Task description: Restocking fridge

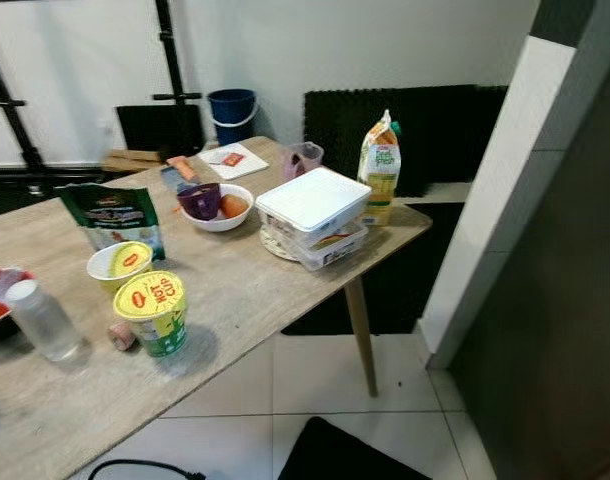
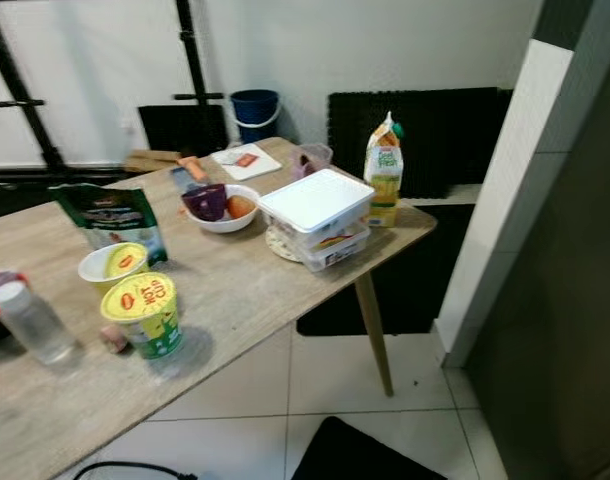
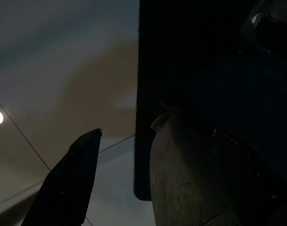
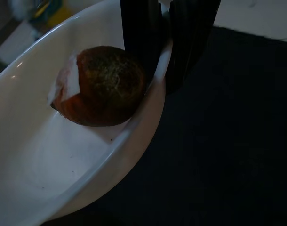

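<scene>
My right gripper is shut on the rim of a white bowl, one finger inside and one outside. A reddish-brown round fruit with a white sticker lies in that bowl, which hangs over a dark mat. On the wooden table stand a juice carton, stacked clear food boxes with a white lid, a yellow-lidded tub, a smaller yellow cup, a green bag and a clear bottle. My left gripper hangs in dim light.
A second white bowl holds a purple cup and an orange fruit. A tall dark grey panel rises at the right beside a white wall edge. A blue bucket stands by the far wall. A black mat lies on the tiled floor.
</scene>
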Robot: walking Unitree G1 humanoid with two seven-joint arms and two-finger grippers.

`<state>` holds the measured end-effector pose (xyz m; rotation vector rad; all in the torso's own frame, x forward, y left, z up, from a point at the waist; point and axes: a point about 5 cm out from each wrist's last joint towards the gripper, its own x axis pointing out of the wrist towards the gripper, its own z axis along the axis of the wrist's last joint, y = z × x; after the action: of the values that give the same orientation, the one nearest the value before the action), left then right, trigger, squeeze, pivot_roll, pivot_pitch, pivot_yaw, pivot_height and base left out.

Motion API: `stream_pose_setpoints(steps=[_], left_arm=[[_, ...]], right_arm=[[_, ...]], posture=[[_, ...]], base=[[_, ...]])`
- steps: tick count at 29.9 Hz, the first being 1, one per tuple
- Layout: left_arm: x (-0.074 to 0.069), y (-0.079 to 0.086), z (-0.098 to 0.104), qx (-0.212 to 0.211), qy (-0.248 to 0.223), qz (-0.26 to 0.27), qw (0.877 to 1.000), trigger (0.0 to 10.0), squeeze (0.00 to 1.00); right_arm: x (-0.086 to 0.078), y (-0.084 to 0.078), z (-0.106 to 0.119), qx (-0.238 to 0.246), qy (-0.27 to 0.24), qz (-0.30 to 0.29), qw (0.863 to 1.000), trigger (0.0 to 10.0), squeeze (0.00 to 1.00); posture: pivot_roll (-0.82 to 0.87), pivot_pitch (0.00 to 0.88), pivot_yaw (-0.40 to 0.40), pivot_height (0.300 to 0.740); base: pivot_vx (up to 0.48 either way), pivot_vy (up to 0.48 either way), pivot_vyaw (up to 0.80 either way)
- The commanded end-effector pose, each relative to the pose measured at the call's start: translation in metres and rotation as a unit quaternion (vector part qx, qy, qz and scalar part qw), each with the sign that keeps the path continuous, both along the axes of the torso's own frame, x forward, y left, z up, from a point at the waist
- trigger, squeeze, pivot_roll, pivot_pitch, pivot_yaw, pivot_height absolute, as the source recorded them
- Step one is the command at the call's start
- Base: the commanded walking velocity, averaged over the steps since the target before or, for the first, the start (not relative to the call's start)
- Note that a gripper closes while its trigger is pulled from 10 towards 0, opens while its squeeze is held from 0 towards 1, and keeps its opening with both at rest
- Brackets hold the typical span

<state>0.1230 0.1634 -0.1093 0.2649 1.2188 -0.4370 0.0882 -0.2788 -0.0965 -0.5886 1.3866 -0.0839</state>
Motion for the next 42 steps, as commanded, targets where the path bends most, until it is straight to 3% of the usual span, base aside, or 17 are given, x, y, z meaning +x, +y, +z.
stream_pose_setpoints(steps=[1, 18, 31, 42], left_arm=[[0.003, -0.001, 0.001, -0.001, -0.004, -0.009, 1.000, 10.0, 0.00], [0.005, 0.001, 0.002, -0.005, -0.004, -0.013, 1.000, 10.0, 0.00], [0.004, 0.002, 0.002, -0.007, 0.000, -0.009, 1.000, 10.0, 0.00], [0.003, 0.003, 0.002, -0.007, -0.001, -0.008, 1.000, 10.0, 0.00]], right_arm=[[0.001, 0.002, 0.000, 0.006, -0.006, -0.002, 1.000, 10.0, 0.00], [0.000, 0.009, -0.003, 0.016, -0.007, -0.002, 1.000, 10.0, 0.00], [0.001, 0.014, -0.004, 0.023, -0.009, 0.004, 1.000, 10.0, 0.00], [-0.001, 0.013, -0.005, 0.022, -0.006, 0.005, 1.000, 10.0, 0.00]], posture=[[-0.14, 0.021, 0.037, 0.740], [-0.13, 0.024, 0.046, 0.740], [-0.13, 0.030, 0.049, 0.740], [-0.13, 0.023, 0.048, 0.740]], base=[[0.000, 0.000, -0.78], [0.000, 0.000, -0.77], [0.000, -0.411, 0.00], [0.000, 0.000, 0.00]])
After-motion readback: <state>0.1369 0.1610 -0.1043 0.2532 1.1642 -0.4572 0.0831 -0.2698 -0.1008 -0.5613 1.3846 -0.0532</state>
